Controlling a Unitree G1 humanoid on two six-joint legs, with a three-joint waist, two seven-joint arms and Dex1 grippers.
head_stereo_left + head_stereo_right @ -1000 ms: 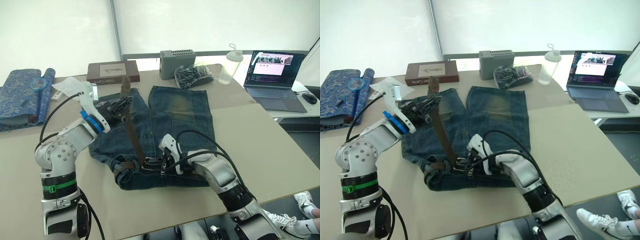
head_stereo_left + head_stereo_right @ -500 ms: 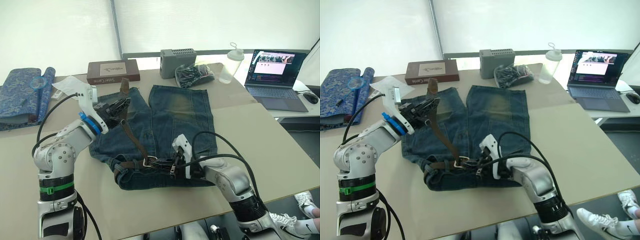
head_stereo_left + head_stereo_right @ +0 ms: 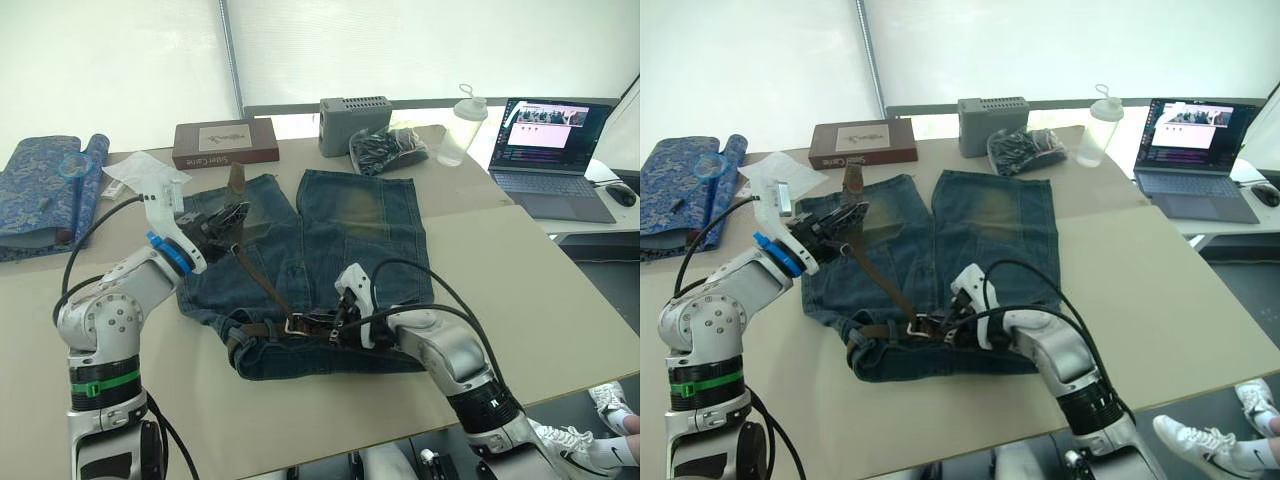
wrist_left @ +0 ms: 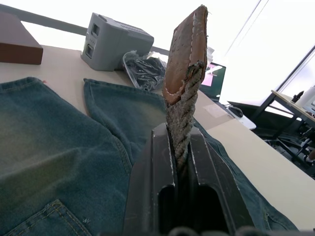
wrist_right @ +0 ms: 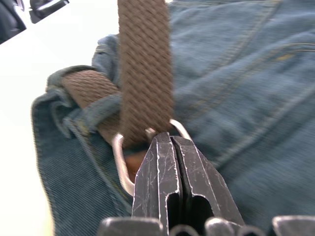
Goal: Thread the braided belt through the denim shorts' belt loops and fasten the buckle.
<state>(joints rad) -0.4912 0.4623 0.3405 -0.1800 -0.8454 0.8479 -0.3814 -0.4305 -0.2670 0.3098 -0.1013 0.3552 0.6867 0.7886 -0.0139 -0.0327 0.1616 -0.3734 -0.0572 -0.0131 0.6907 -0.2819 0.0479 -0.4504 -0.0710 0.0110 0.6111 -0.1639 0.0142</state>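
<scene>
From the head camera we see the denim shorts [image 3: 330, 270] spread flat on a tan table [image 3: 520, 280], waistband toward us and legs pointing away, with the braided belt [image 3: 262, 280] running along the waistband and then rising diagonally across the left leg to the left gripper [image 3: 232, 218], which is clenched on the strap near its free tip; the right gripper [image 3: 338, 326] rests low at the waistband, right at the buckle [image 3: 294, 324], and a brown box [image 3: 225, 143], a grey box [image 3: 355, 124], a black bag [image 3: 390, 150], a clear bottle [image 3: 462, 128], an open laptop [image 3: 550, 150] and a blue patterned cloth [image 3: 45, 190] sit along the far side of the table. In the left wrist view we find the two black fingers [image 4: 160, 162] pinched tight on the braided strap, whose leather-capped tip [image 4: 188, 54] stands up above them, with the faded denim lying beneath and the grey box beyond. In the right wrist view we see the right gripper's fingers [image 5: 160, 169] pressed together with their tips against the silver frame of the buckle, which they appear to nip at its edge; the belt passes through that frame and runs on away from the gripper over the denim, while another stretch of it lies along the waistband under a fold of blue denim beside the buckle
</scene>
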